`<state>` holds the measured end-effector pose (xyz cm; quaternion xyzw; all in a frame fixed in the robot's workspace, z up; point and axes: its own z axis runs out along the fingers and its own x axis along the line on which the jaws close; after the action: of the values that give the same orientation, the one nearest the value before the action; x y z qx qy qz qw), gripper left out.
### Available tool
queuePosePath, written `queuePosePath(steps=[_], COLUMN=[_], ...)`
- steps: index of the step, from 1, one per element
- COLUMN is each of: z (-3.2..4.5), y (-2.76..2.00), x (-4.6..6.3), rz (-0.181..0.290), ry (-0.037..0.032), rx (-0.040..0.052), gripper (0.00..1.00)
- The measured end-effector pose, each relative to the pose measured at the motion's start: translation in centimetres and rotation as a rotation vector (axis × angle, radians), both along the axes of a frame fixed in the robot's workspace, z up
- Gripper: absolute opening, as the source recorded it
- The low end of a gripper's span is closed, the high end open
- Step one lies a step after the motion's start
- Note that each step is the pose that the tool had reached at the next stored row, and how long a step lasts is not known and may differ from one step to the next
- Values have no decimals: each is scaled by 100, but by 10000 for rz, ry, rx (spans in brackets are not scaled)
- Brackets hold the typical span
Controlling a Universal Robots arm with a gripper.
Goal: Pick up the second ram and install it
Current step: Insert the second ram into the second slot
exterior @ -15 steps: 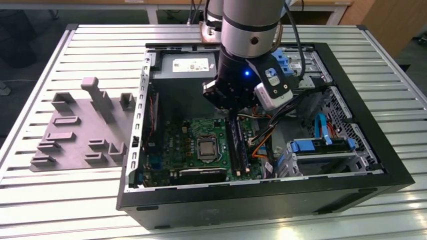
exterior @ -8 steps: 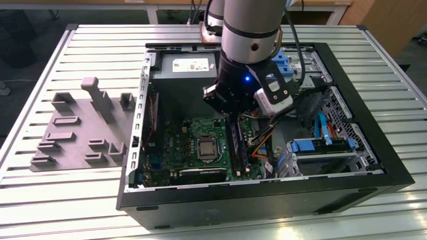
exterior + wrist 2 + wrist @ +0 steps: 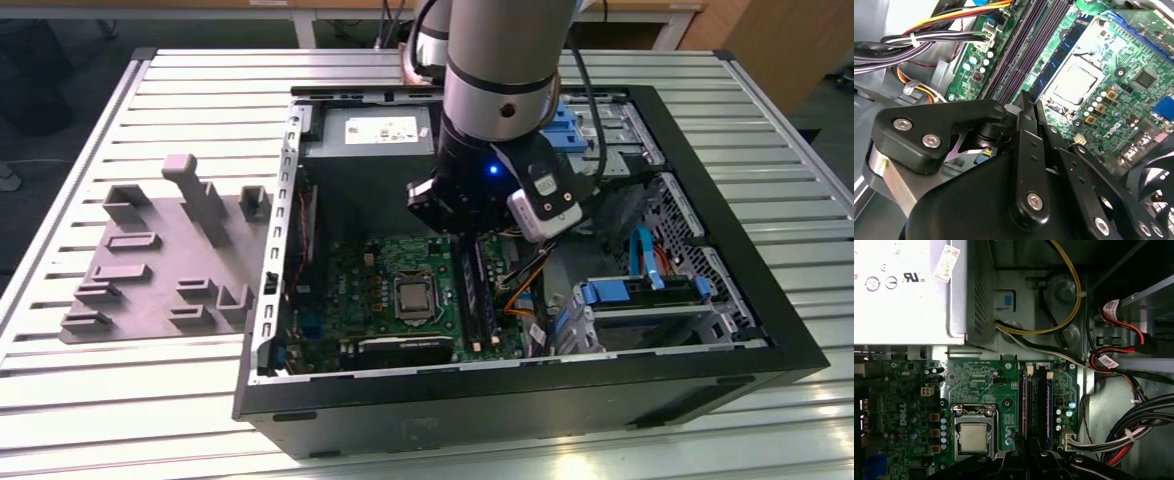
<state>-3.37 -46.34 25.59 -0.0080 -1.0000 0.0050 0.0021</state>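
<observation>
At the left of the exterior view we see a grey fixture tray [image 3: 147, 265] with its holders bare. At centre the gripper [image 3: 467, 232] hangs low over the motherboard [image 3: 367, 290], just above the memory slots [image 3: 1040, 395]. In the second wrist view its fingers [image 3: 1026, 112] look nearly closed, and they hold the second ram. The second ram [image 3: 1046, 397] is not in a slot yet.

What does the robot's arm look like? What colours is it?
The arm is a fat silver-grey tube with a black ring around it. Lower down it turns black, with a small blue light and black cables alongside. The gripper is black, made of flat linked bars with shiny silver screws.
</observation>
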Motion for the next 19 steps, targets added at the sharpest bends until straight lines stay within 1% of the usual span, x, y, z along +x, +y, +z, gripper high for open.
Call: queuePosePath(steps=[3, 9, 15, 17, 18, 19], z=[-48, -56, -118, -140, -150, -159], y=[0, 0, 0, -9, -22, -35], x=[4, 5, 23, 28, 29, 29], rz=[-13, -15, -14, -15, -15, -15], ry=[1, 2, 2, 4, 3, 2], rx=[1, 0, 15, 58, 107, 127], gripper=[14, 14, 14, 14, 14, 14])
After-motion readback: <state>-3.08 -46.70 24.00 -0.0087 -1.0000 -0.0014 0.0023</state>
